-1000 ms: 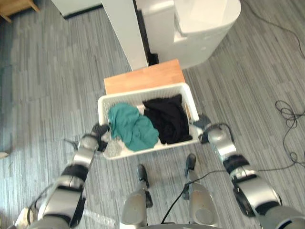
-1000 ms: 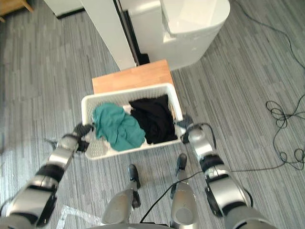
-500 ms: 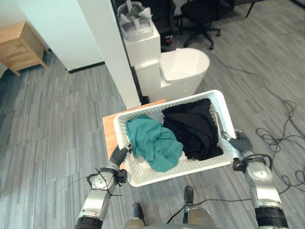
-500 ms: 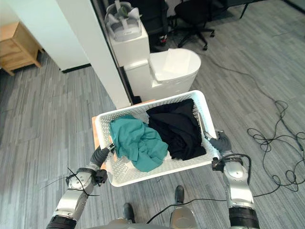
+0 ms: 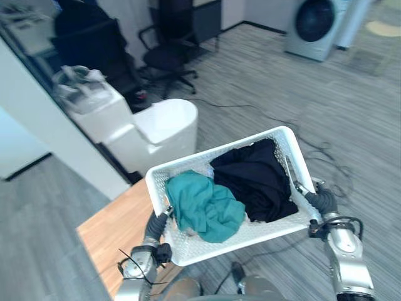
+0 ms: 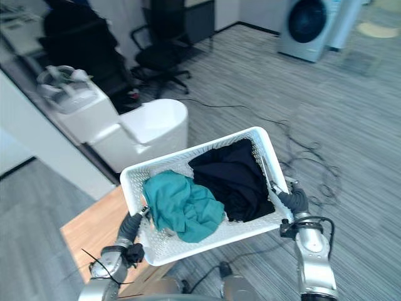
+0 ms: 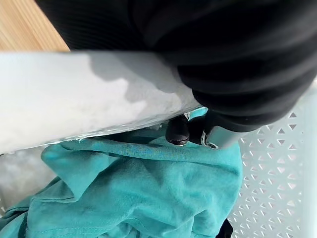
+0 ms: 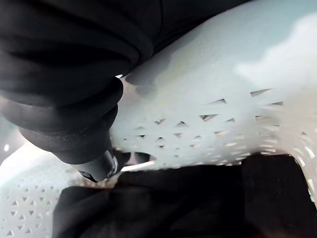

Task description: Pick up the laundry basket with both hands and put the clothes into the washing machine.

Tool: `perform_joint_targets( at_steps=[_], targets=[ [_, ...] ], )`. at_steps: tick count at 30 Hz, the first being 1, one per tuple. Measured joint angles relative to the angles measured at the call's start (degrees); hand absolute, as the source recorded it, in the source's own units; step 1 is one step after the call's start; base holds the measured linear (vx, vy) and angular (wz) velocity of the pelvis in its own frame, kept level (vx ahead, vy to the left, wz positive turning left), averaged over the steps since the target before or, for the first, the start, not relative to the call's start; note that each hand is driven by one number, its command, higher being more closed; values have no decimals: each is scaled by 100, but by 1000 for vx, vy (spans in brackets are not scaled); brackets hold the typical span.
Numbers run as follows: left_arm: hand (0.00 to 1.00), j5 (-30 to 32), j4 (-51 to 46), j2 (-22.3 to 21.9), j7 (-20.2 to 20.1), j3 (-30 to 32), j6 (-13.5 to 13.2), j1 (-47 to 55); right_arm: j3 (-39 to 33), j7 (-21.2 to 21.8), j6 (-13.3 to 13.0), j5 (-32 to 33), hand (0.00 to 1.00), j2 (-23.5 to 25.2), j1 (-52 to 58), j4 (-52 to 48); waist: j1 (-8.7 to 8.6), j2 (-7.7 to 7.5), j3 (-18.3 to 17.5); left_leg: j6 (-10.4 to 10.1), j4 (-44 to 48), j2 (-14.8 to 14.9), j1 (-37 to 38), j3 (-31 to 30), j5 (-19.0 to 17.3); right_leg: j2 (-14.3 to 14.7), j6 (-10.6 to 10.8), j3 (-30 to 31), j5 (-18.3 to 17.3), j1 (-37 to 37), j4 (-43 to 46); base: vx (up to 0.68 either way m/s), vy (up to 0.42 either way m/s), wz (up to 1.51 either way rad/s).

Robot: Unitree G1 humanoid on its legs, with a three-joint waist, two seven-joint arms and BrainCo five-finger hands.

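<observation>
Checker: Moved since last entry: camera, swung so that washing machine (image 5: 313, 25) appears upper right; laundry basket (image 5: 263, 232) stays held up, lower centre.
Clerk: Contents?
Checker: Teal garment (image 5: 203, 207), left half. Black garment (image 5: 257, 179), right half.
Clerk: Hands?
Checker: Left hand (image 5: 155, 226), fingers hooked over left rim. Right hand (image 5: 318, 200), fingers hooked over right rim. Wooden tabletop (image 5: 109, 235), lower left, past basket's corner.
</observation>
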Motion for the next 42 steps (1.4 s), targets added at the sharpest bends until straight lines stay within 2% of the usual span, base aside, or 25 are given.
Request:
perform_joint_targets(
  at_steps=[4,7,9,10,11,13,15,16,17,19,20,23,27,29,30,31,32,33,34,35,36,38,40,41,42],
  targets=[
    [100,-42,-198,46,-30,-72,0,-23,-157,-104,2,-9,100,263,484,-615,-94,-154,-51,15,-98,-80,59,537,8,-160,327,389,266,-91,-250,68,158,-55],
    [100,-59,-269,120,-27,-16,-1,-69,-119,-109,6,-14,100,363,463,-720,17,-183,-70,59,-106,-8,57,1244,-17,-98,491,781,517,-342,-252,24,126,-118],
    [100,-81,-310,200,-27,253,-9,-75,57,-116,41,-20,100,437,239,-581,82,-99,-69,336,-249,353,68,2011,18,90,323,251,1318,-432,-749,-46,51,-185],
    [100,-111,-260,232,-22,388,-55,-152,181,-130,40,-27,100,462,-12,-360,141,-148,-28,389,-401,475,194,2455,55,-94,-202,-1281,645,-725,227,-73,16,-208],
    [100,-122,-139,239,-14,439,-50,-216,214,-136,39,-45,100,437,-220,-91,132,-133,-21,413,-433,552,346,2870,67,-546,-535,-2519,-78,-792,1071,-53,16,-186],
    [100,-126,-125,234,43,465,-49,-229,271,-118,38,-77,100,374,-392,178,170,-90,-4,426,-417,670,548,3369,60,-1215,-663,-3376,-589,-669,1899,-81,-9,-142],
    [100,-136,-86,224,115,482,-51,-254,295,-107,36,-98,100,366,-500,255,166,-69,11,412,-518,755,717,3714,48,-1779,-539,-3854,-781,-549,2266,-76,-113,-122],
    [100,-138,-33,219,123,482,-52,-291,296,-104,36,-148,100,325,-556,273,167,-139,-3,240,-515,748,791,3859,-10,-2049,-457,-3990,-453,-385,2049,-33,-195,-112],
    [100,-139,45,236,122,481,-54,-355,298,-104,35,-162,100,265,-603,287,164,-190,5,117,-460,727,787,3888,-73,-1993,-50,-3940,-493,-288,1728,2,-214,-98],
    [100,-139,167,18,124,475,-51,-448,292,-117,35,-171,100,60,-674,299,153,-144,-20,-37,-657,742,791,3885,14,-1689,80,-3986,-451,57,769,7,-189,-69],
    [100,-137,264,-68,103,467,-49,-537,277,-118,35,-171,100,-36,-688,300,146,-101,-18,-97,-744,791,783,3863,56,-1423,205,-3973,-168,269,80,7,-175,-60],
    [100,-137,291,-87,92,468,-46,-548,273,-111,33,-171,100,-50,-681,299,38,-128,-18,-161,-806,910,812,3814,104,-989,108,-3935,375,749,-1105,13,-122,-30],
    [100,-138,298,-93,129,477,-46,-558,273,-117,-5,-171,100,-18,-653,299,44,-71,1,-173,-440,1131,718,3519,92,-800,53,-3937,332,888,-1210,64,-9,4],
    [100,-140,300,-94,134,493,-48,-487,279,-116,-11,-171,100,62,-583,299,121,-31,46,-62,273,1379,562,3457,26,-720,31,-3931,155,1006,-1096,80,16,-2],
    [100,-141,293,-157,133,499,-51,-341,333,-104,-11,-171,100,68,-487,299,189,96,120,123,1329,1755,335,3278,8,-612,-21,-3884,-110,1205,-960,79,39,-12],
    [100,-147,294,-189,135,509,-53,-258,374,-103,-11,-171,100,59,-454,299,201,159,155,363,1780,1904,221,3178,80,-565,-35,-3852,-198,1277,-885,85,52,-29],
    [100,-194,294,-203,148,551,-53,-83,449,-93,-11,-172,100,52,-358,298,253,259,212,861,2561,2095,-20,2930,430,-520,-54,-3756,-390,1380,-722,109,53,-36],
    [100,-194,294,-244,147,580,-52,39,493,-90,-10,-175,100,56,-266,299,313,287,239,868,2994,2101,-177,2650,881,-530,-33,-3643,-515,1477,-652,132,54,-47],
    [100,-194,294,-262,143,604,-56,138,538,-87,-5,-178,100,65,-217,301,356,195,298,672,3365,2032,-442,2387,1296,-594,-38,-3525,-612,1541,-622,177,52,-34],
    [100,-219,302,-284,128,610,-57,194,582,-94,-5,-183,100,69,-220,302,368,216,322,364,3529,1767,-687,2102,1136,-688,-20,-3484,-661,1586,-613,270,69,-18],
    [100,-246,295,-364,96,608,-56,192,590,-117,-2,-183,100,-8,-244,323,357,206,334,119,3246,1229,-1013,1846,743,-857,-15,-3446,-680,1551,-612,277,79,-11],
    [100,-247,297,-419,91,641,-61,209,614,-110,-2,-183,100,-38,-365,438,499,150,370,-89,1732,658,-1277,1711,621,-1086,78,-3321,-739,1547,-685,286,115,-43],
    [100,-259,294,-414,87,677,-65,226,655,-110,-4,-183,100,-34,-396,482,562,153,368,-288,262,600,-1351,1689,793,-1119,233,-3336,-784,1635,-767,276,123,-33],
    [100,-260,294,-415,84,679,-64,224,654,-114,-7,-183,100,-32,-403,503,576,154,368,-390,-522,593,-1381,1673,1110,-1129,373,-3359,-806,1728,-818,442,174,-10],
    [100,-260,299,-404,92,681,-62,216,657,-150,-11,-182,100,-34,-439,596,643,0,380,-334,-828,482,-1284,1819,1840,-1273,539,-3341,-812,1842,-904,464,183,1]
  ],
)
